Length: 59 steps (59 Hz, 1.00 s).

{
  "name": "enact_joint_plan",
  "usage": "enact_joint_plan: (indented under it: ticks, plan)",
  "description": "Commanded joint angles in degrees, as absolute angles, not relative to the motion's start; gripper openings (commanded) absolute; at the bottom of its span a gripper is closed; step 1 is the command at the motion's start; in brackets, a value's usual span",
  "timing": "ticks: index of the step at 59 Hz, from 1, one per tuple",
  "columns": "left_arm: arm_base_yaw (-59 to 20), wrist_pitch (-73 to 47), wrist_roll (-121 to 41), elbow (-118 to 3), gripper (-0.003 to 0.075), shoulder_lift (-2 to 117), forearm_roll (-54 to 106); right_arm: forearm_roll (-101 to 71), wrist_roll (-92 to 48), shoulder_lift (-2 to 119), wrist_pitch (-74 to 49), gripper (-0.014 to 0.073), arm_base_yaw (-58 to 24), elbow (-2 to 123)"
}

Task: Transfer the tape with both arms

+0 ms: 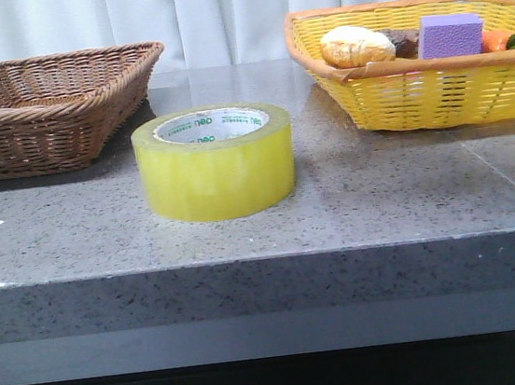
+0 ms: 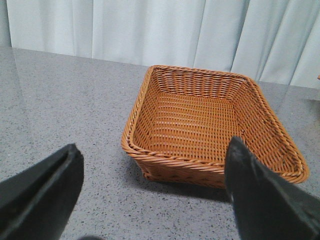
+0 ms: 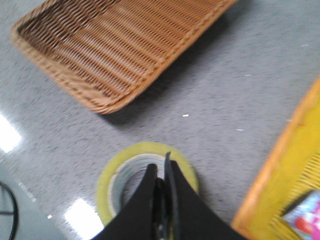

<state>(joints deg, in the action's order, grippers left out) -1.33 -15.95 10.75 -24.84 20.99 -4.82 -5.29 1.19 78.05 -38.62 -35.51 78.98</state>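
The tape [image 1: 215, 165], a wide yellow roll with a white core and green lettering, lies flat on the grey stone table [image 1: 399, 198] near its front edge, between two baskets. No gripper shows in the front view. In the right wrist view my right gripper [image 3: 161, 162] is shut and empty, and hovers over the tape [image 3: 107, 185], fingertips above the roll's hole and far rim. In the left wrist view my left gripper [image 2: 153, 145] is open and empty above the table, facing the brown basket [image 2: 200, 165]. The tape is out of that view.
An empty brown wicker basket [image 1: 41, 111] stands at the back left and shows in the right wrist view [image 3: 125, 95]. A yellow basket [image 1: 414, 89] at the back right holds a bread roll [image 1: 357, 46], a purple block [image 1: 450, 35] and other food. Its rim shows in the right wrist view [image 3: 280, 175].
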Motion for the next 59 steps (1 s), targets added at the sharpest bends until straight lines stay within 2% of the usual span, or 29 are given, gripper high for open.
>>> enact_joint_plan:
  ticks: [1,16,31,44,59]
  plan:
    - [-1.3,-11.9,11.4,-26.8,0.0563,21.8,-4.7,-5.1,2.2,73.9,-35.7,-0.0069,-32.7,79.8]
    - [-1.3,-11.9,11.4,-26.8,0.0563,21.8,-4.7,-5.1,2.3,64.4,-34.3,-0.0069,-22.5,71.6]
    - [-1.3,-11.9,11.4,-26.8,0.0563,21.8,-4.7,-5.1,2.3,51.3,-28.8,-0.0069,-9.7,56.2]
    - [-1.3,-11.9,11.4,-26.8,0.0563,21.8,-4.7,-5.1,2.2,37.0,-17.8,-0.0069,-9.2,37.8]
    - [-1.3,-11.9,11.4,-26.8,0.0563,21.8,-4.7,-5.1,2.2,18.4,-17.2,-0.0069,-9.2,24.8]
